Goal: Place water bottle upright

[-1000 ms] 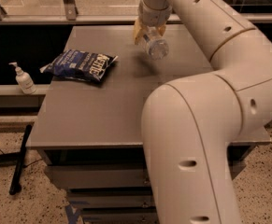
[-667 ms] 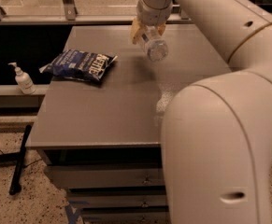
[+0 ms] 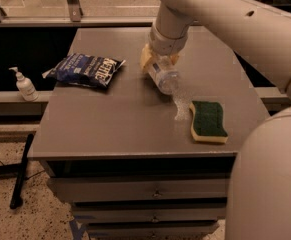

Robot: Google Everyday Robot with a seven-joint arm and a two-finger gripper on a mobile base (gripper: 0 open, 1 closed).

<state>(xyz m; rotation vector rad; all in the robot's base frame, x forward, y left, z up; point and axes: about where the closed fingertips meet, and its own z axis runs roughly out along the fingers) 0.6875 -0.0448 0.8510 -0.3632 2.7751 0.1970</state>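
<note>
The water bottle (image 3: 164, 77) is a clear plastic bottle held tilted, with its base pointing down toward the front right, just above the middle of the grey table (image 3: 110, 129). My gripper (image 3: 156, 60) hangs from the white arm coming in from the upper right and is shut on the bottle's upper part. One yellowish finger (image 3: 145, 58) shows on the bottle's left side. The cap and label are hidden by the gripper. A bright glint from the bottle falls on the tabletop below it.
A dark blue chip bag (image 3: 85, 70) lies at the table's back left. A green-and-yellow sponge (image 3: 208, 120) lies at the front right. A small white pump bottle (image 3: 24, 85) stands on a ledge left of the table. The arm's large white link fills the lower right.
The gripper and bottle have come down and toward the table's front. The arm's big near link has swung right, uncovering the sponge.
</note>
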